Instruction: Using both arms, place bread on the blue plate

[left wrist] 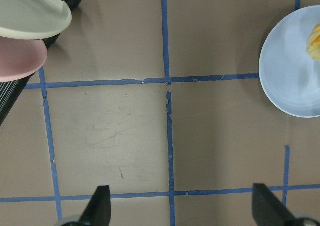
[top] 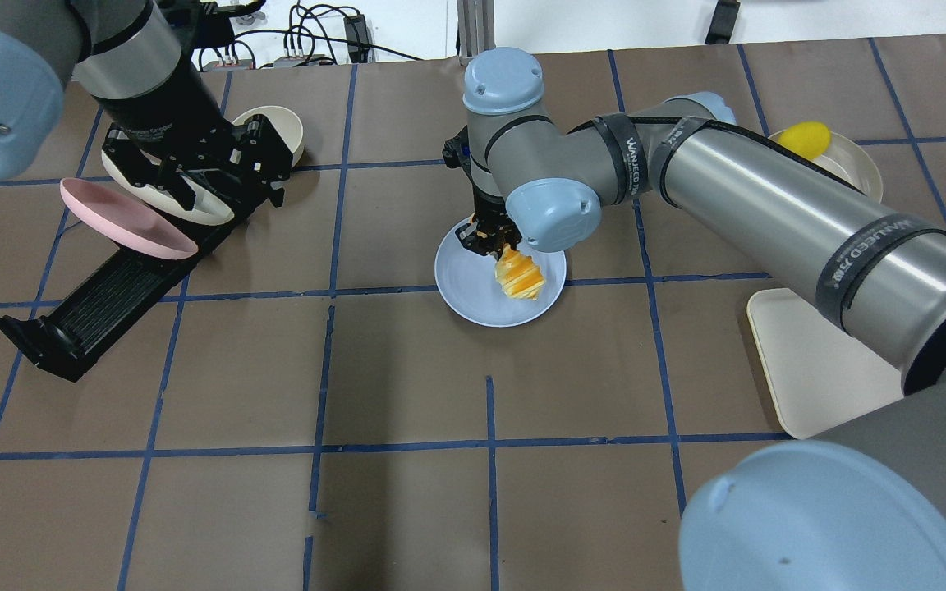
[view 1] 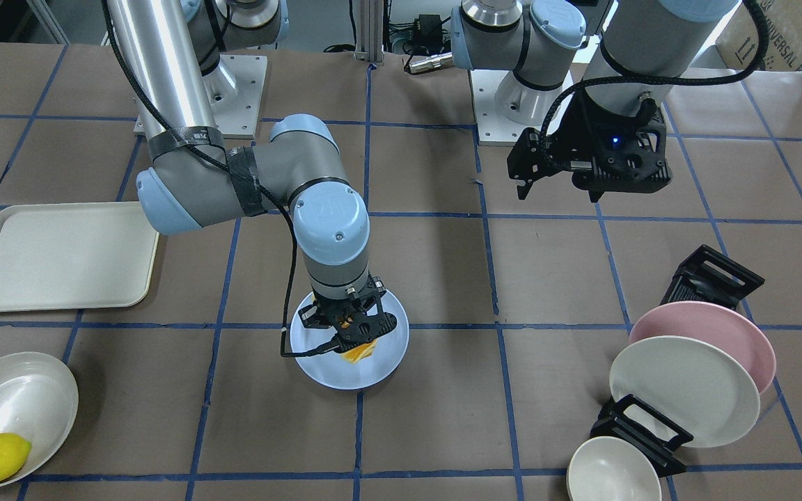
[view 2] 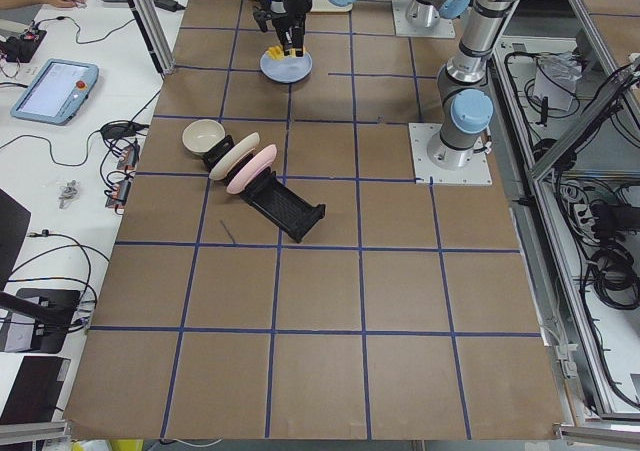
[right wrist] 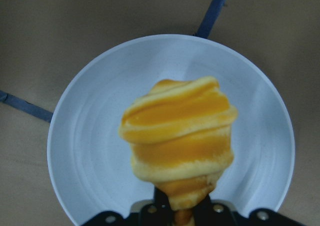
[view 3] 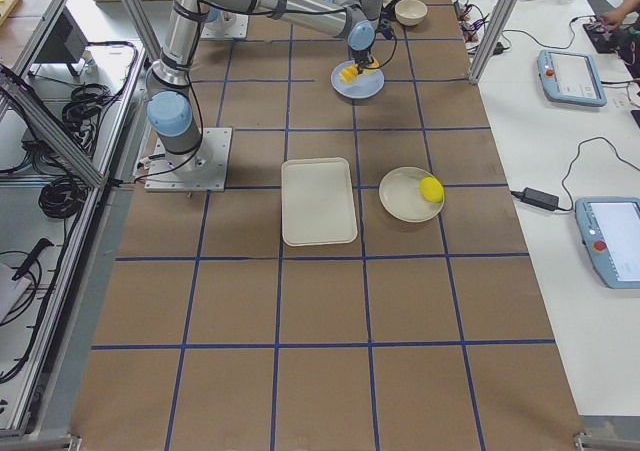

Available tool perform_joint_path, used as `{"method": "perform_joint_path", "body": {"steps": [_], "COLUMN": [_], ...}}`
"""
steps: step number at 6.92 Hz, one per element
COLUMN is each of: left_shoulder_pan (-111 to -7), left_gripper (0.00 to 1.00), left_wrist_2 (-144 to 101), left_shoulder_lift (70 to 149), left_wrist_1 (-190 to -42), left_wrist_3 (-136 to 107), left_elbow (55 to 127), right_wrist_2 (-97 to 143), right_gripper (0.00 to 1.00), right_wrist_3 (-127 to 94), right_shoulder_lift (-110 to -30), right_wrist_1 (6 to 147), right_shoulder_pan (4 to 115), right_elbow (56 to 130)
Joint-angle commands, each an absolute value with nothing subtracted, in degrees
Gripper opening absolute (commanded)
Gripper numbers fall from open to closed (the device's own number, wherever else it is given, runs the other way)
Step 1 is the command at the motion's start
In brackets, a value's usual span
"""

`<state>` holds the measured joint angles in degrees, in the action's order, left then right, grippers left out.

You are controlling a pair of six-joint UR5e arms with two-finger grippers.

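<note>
Pale-blue glossy round plate [right wrist: 85,141] straight below. Grips ridged orange-and-cream bread loaf [right wrist: 177,136] by its middle in right end effector [top: 488,236], long axis roughly level; left end effector [left wrist: 182,208] spread empty, well apart.

The blue plate [right wrist: 85,151] looks smooth and glossy, the bread [right wrist: 177,136] ridged and matt, the table [top: 407,369] is covered in dull brown paper [top: 194,509] crossed with blue tape [top: 407,447], and the right arm [top: 752,205] shows brushed metal with satin plastic caps [top: 553,215].
</note>
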<state>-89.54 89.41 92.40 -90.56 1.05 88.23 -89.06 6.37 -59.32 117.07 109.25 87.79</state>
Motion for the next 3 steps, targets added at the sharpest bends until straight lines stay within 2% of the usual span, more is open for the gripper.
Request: {"method": "perform_joint_path", "body": {"steps": [1, 3], "left_shoulder_pan": [-89.47, -89.47], "left_gripper": [1.0, 1.0], "left_wrist_2": [89.47, 89.74], "left_shoulder_lift": [92.29, 92.11], "left_wrist_1": [-90.96, -90.79], "left_wrist_3": [0.97, 0.97], "left_elbow": [87.98, 87.98], "right_wrist_2": [-89.12, -89.12], "right_gripper": [1.0, 1.0], "right_wrist_3": [6.5, 6.33], "right_shoulder_lift": [-59.33, -59.33], "right_wrist_1": [117.07, 117.07], "right_shoulder_pan": [109.25, 109.25], "right_elbow": [87.63, 87.8]}}
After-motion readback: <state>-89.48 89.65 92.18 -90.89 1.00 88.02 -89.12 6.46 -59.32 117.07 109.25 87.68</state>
